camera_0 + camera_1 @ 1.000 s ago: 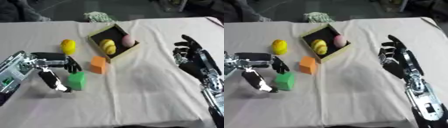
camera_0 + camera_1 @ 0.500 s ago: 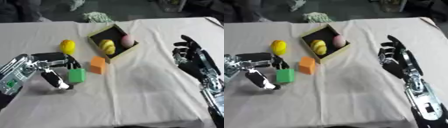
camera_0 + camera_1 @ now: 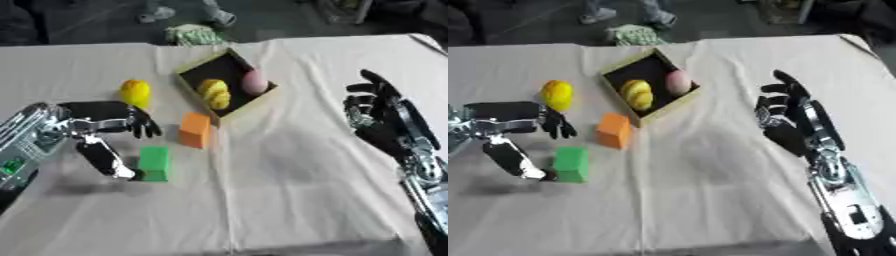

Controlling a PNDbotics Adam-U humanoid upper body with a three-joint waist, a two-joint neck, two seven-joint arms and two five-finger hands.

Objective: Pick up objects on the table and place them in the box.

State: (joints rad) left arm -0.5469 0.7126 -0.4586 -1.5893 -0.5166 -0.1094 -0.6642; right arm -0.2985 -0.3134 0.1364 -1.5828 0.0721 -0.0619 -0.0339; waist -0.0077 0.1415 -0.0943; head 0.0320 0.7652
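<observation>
Three loose items: a green block, an orange block and a yellow fruit lie on the worktop outside the box.
Green block: stands upright at the left of the cloth, near the orange block and well short of the box; it looks to be the piece in hand.
Left hand: straddles the green block's left side, thumb low against its lower left corner, dark fingers spread above and apart from it; released, grasping nothing as far as I can tell.
Step in hand: judged to be closing on the green block.
How to do it well: bring the fingers down over the block's far flat face so thumb and fingers oppose squarely; a corner pinch would likely let it twist.
Lift: raise it straight before carrying, since the orange block stands between it and the box.
Orange block: upright, just beside the box's near corner, not touching it as far as shows.
Yellow fruit: just beyond the left hand's fingers, easy to nudge.
Box: holds a yellow lumpy fruit and a pink egg-shaped thing; the far corner is bare, the better spot to drop into.
Right hand: idle at the right side, fingers up and relaxed, holding nothing.
</observation>
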